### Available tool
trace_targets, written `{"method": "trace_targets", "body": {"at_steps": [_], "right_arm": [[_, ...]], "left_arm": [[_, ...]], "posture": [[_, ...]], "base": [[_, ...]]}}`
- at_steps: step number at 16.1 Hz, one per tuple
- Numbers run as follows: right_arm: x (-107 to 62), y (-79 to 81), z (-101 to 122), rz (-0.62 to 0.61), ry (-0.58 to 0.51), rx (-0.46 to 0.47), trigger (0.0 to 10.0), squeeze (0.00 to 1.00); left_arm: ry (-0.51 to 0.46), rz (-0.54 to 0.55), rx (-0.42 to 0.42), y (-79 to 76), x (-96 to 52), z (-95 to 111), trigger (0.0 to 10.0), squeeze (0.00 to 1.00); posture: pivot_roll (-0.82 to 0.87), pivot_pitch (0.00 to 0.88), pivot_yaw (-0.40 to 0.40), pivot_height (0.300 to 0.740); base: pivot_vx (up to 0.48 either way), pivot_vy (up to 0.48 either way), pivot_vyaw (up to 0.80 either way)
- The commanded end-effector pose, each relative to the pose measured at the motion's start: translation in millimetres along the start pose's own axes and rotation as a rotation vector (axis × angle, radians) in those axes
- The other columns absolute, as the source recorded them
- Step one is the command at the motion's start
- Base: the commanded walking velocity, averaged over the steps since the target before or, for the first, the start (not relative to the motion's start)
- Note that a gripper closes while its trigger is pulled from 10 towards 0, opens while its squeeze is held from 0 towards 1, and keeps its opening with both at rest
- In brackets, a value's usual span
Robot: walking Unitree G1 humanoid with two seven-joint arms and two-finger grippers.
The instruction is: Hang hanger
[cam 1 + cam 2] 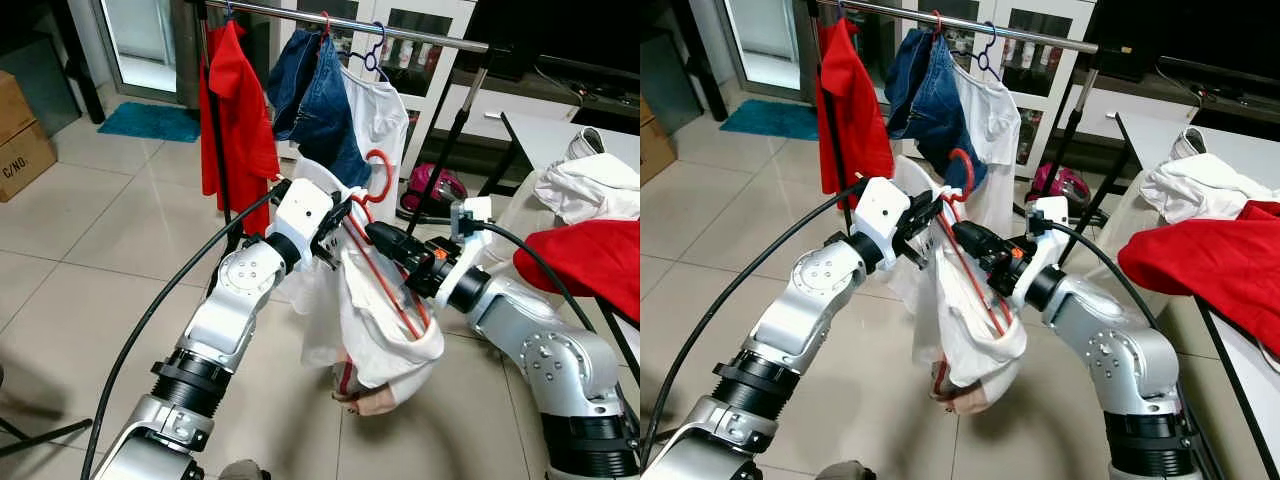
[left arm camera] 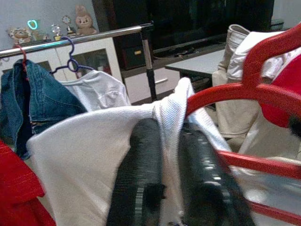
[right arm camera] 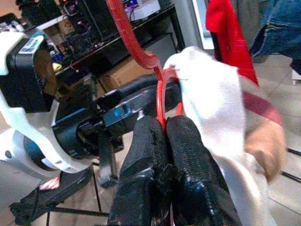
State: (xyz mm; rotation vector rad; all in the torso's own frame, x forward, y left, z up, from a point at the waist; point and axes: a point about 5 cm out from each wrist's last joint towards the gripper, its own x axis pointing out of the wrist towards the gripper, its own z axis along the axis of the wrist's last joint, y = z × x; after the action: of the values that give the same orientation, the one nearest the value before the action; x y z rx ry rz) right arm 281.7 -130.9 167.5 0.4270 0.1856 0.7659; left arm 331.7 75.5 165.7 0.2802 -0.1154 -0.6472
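A red hanger [image 1: 383, 170] carries a white garment [image 1: 370, 320] that droops toward the floor between my two arms. My left gripper [image 1: 340, 225] is shut on the garment at the hanger's shoulder; in the left wrist view the white cloth [image 2: 155, 117] is pinched between the fingers [image 2: 141, 174], beside the red hanger [image 2: 254, 89]. From the right, my right gripper [image 1: 375, 235] is shut on the hanger's red bar [image 3: 160, 94]. The clothes rail [image 1: 400, 32] runs above and behind, holding a red garment [image 1: 235, 110], jeans [image 1: 315, 100] and a white shirt [image 1: 380, 115].
A slanted rack pole [image 1: 450, 150] stands just behind the right gripper. A table [image 1: 540, 130] on the right bears white clothes [image 1: 590, 185] and a red cloth [image 1: 585, 255]. A cardboard box [image 1: 20, 135] and a teal mat [image 1: 150, 120] lie at the far left.
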Motion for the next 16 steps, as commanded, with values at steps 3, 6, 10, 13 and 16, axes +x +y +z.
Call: {"method": "trace_targets", "body": {"at_steps": [3,6,10,13,16], "right_arm": [[-1.0,9.8,-0.4,0.071,-0.026,0.044,10.0,0.0],[-2.5,9.5,-1.4,0.074,-0.017,0.045,10.0,0.0],[-4.0,6.1,0.3,0.056,-0.012,0.038,10.0,0.0],[-5.0,5.2,0.3,0.055,-0.006,0.036,10.0,0.0],[-3.8,5.6,0.7,0.059,-0.006,0.037,10.0,0.0]], "left_arm": [[0.013,0.117,0.035,18.4,-1.9,4.1,10.0,0.0],[-0.005,0.132,0.029,15.5,-2.1,8.9,8.5,0.0],[-0.014,0.105,0.023,0.6,-7.9,14.2,10.0,0.0],[0.006,0.141,0.015,-2.1,-15.1,13.1,10.0,0.0],[0.005,0.141,0.02,-1.7,-15.7,13.9,10.0,0.0]], "posture": [[0.09,0.0,-0.083,0.74],[0.08,0.0,-0.086,0.74],[0.08,0.0,-0.088,0.74],[0.08,0.0,-0.09,0.74],[0.08,0.0,-0.091,0.74]], "base": [[0.0,0.0,0.0],[0.0,0.0,0.0],[0.0,0.0,0.0],[0.0,0.0,0.0],[0.0,0.0,0.0]]}}
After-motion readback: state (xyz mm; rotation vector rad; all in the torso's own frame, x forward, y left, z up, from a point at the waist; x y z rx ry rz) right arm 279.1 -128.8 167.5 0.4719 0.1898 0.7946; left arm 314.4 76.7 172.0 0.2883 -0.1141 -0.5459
